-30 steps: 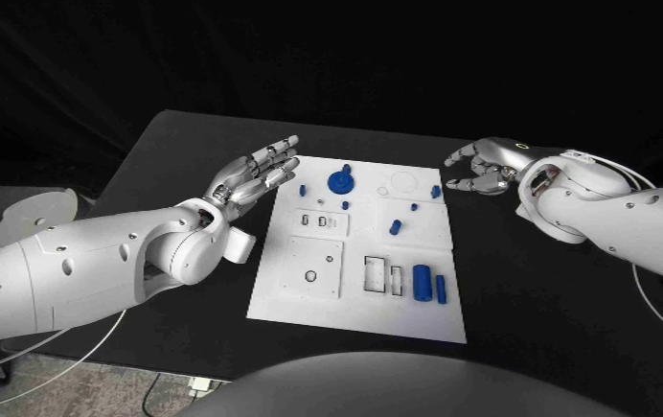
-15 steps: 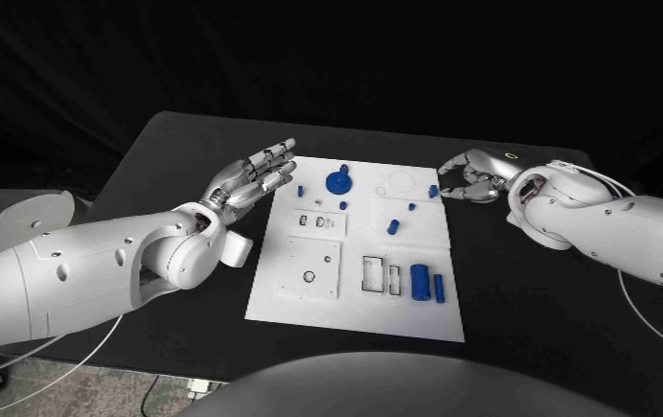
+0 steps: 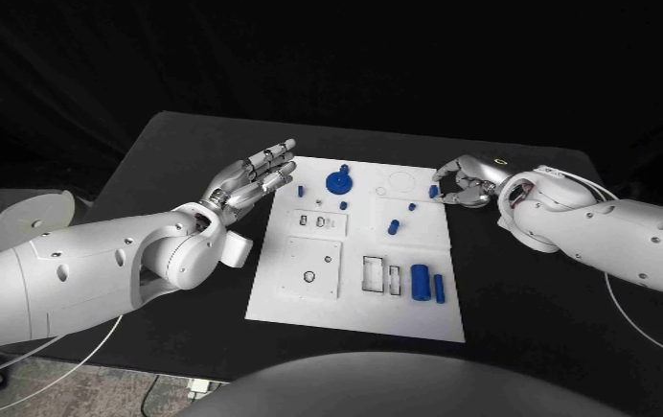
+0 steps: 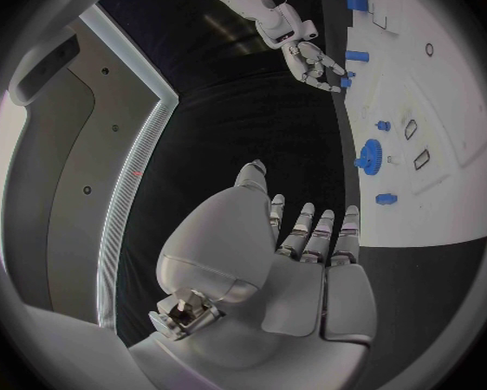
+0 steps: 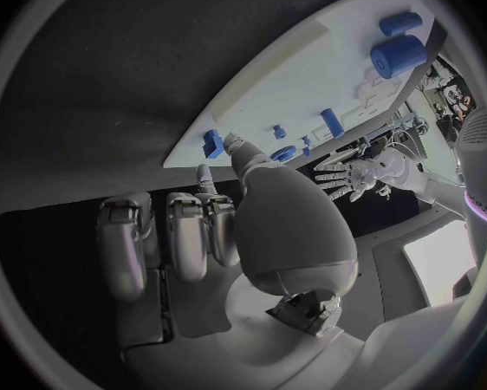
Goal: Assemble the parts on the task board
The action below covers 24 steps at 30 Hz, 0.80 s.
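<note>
Head view | right hand (image 3: 463,185) curled, empty, beside small blue peg (image 3: 434,191) at task board (image 3: 356,297) edge | left hand (image 3: 254,176) spread, empty | risk: fingers knock peg off board.

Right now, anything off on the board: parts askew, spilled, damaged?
Nothing stands out. The white task board lies flat on the black table, blue parts all on it. The left hand hovers open; the right hand reaches the small blue peg at the board's edge.
</note>
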### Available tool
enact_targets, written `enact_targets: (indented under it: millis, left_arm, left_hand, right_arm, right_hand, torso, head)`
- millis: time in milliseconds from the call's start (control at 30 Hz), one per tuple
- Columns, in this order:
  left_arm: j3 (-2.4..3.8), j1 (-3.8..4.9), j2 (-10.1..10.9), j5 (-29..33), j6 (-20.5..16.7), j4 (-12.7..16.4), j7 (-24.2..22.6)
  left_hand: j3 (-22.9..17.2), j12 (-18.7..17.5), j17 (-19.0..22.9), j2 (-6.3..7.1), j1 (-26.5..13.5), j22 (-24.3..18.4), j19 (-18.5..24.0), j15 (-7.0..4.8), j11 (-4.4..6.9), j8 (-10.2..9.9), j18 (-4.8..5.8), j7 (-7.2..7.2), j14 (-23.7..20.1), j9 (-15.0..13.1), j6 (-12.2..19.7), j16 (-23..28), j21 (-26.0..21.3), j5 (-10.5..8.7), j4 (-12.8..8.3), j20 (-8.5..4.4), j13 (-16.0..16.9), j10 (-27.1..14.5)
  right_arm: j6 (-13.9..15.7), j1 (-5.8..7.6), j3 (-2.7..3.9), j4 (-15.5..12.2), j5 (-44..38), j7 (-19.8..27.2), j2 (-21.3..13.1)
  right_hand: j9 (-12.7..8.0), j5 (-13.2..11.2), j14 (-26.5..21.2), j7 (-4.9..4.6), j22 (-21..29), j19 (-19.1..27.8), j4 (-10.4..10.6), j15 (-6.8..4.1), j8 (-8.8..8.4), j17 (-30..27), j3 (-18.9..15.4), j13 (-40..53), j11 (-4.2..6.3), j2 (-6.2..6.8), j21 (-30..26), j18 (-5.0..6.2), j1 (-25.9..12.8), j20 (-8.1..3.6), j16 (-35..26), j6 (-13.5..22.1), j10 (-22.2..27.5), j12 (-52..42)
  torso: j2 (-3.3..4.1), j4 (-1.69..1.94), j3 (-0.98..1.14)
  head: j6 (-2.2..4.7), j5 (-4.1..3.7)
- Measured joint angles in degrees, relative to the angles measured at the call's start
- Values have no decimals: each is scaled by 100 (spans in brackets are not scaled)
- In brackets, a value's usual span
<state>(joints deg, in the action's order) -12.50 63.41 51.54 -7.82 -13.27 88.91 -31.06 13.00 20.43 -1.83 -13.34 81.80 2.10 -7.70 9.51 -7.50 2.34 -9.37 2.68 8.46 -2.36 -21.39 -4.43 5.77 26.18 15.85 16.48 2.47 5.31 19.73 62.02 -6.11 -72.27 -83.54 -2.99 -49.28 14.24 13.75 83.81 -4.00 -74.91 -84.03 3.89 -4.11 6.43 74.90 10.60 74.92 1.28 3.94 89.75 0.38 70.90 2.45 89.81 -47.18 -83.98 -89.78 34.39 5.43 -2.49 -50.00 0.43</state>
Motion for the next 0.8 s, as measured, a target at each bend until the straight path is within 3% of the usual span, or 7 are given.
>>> enact_targets:
  millis: [167,300,467,800]
  left_arm:
    - [0,-6,0,0,13,-6,0]
    - [0,-10,-7,0,25,-18,0]
    - [0,-16,-21,0,40,-26,0]
    - [0,-24,-33,0,72,-48,6]
  left_hand:
    - [0,0,0,0,0,0,0,0,0,0,0,0,0,0,0,0,0,0,0,0,0,0]
    - [0,0,0,0,0,0,0,0,0,0,0,0,0,0,0,0,0,0,0,0,0,0]
    - [0,0,1,0,0,0,0,0,0,0,0,0,0,0,0,0,0,0,0,0,0,0]
    - [0,40,1,0,0,0,0,0,0,0,0,0,0,0,0,0,0,0,0,0,5,0]
  right_arm:
    - [1,-15,0,45,0,5,48]
    - [1,-20,0,91,0,7,89]
    - [-2,-24,0,139,-1,9,128]
    - [-9,-25,1,297,-1,17,243]
  right_hand:
    - [44,5,7,3,0,0,-41,7,35,0,9,0,-9,-32,0,0,93,0,0,-48,-9,0]
    - [114,255,21,-7,1,0,-89,21,100,0,26,0,-17,-61,0,0,181,0,0,-97,-17,0]
    - [169,380,21,2,1,0,-105,21,158,4,41,-1,-17,-60,0,0,227,0,0,-144,-17,0]
    - [200,390,21,0,1,0,-105,21,198,4,41,-1,-17,-60,0,0,227,0,0,-184,-17,0]
  torso:
    - [0,-5,-1]
    - [0,-9,-2]
    - [0,-5,-2]
    - [-2,-2,-1]
  head:
    - [0,7]
    - [0,7]
    - [0,1]
    - [0,-1]
